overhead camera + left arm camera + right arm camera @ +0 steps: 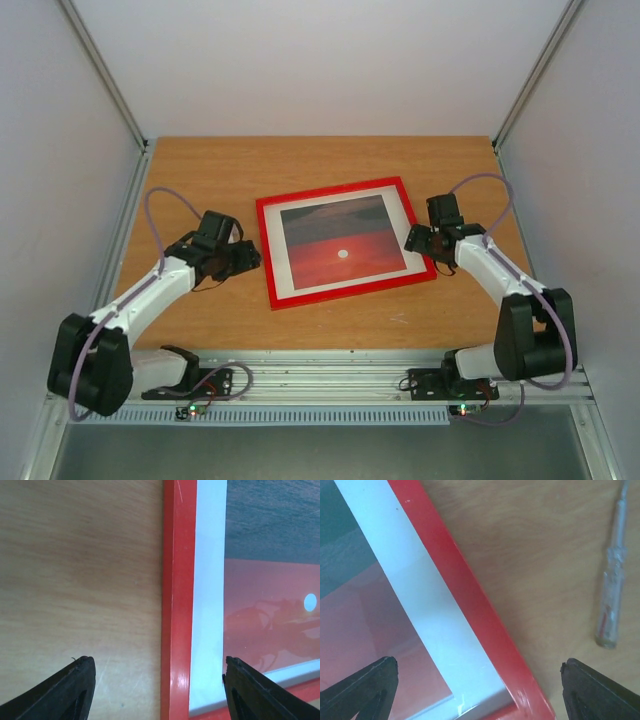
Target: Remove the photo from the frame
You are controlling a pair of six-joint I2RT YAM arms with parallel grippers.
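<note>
The red frame (265, 255) lies flat in the middle of the wooden table, with the sunset photo (330, 235) inside it behind a white mat. My left gripper (250, 258) is open at the frame's left side. In the left wrist view its fingers straddle the red border (177, 605), one over bare wood, one over the photo (270, 605). My right gripper (412, 240) is open at the frame's right side. In the right wrist view it spans the red border (470, 595) near a corner, with the photo (360, 620) at the left. Neither gripper holds anything.
A clear-handled screwdriver (612, 590) lies on the wood to the right of the frame in the right wrist view. White walls close in the table (200, 170) on the left, right and back. A metal rail runs along the near edge.
</note>
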